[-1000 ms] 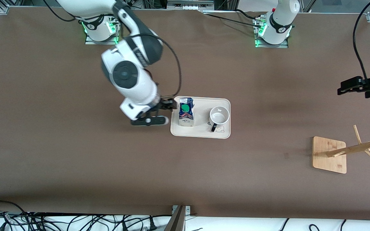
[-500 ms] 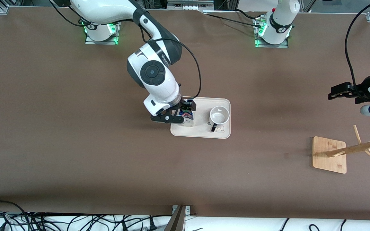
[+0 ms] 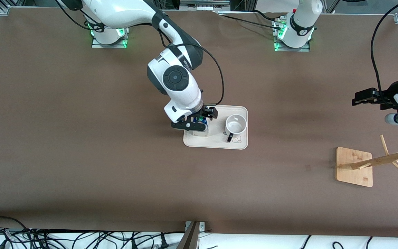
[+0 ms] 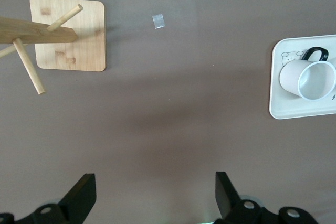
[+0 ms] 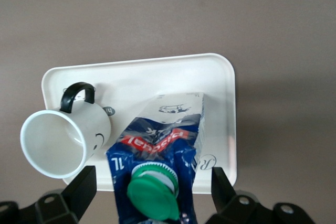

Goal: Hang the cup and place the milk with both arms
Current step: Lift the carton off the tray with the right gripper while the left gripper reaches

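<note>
- Centrally on the brown bench (image 3: pixel 81 155) sat a cream tray (image 3: pixel 216 144) with two things standing on it, side by side.
- Milk carton (image 5: pixel 157 156) stood upright at the tray's end toward the right arm; dark blue and white sides, red marks, round green cap (image 5: pixel 153 199) on top.
- Cup (image 3: pixel 236 125) stood upright beside the carton, at the tray's end toward the left arm, not touching it; white, mouth up, black loop handle (image 3: pixel 229 138) turned toward the front camera. Part of a black face mark showed on its side in the right wrist view.
- Right gripper (image 3: pixel 199 120) was low over the carton, its fingers (image 5: pixel 79 190) spread wide with one on each side of the carton's top. A gap showed between each finger and the carton; nothing was gripped.
- Left gripper (image 4: pixel 152 195) hung in the air over bare bench at the left arm's end, well apart from the tray. Its fingers (image 4: pixel 81 195) stood wide apart and held nothing.
- Wooden rack (image 3: pixel 375 162) with a square base and slanting pegs stood toward the left arm's end, nearer the front camera than the tray.
- Small pale scrap (image 4: pixel 158 21) lay on the bench near the rack's base.
</note>
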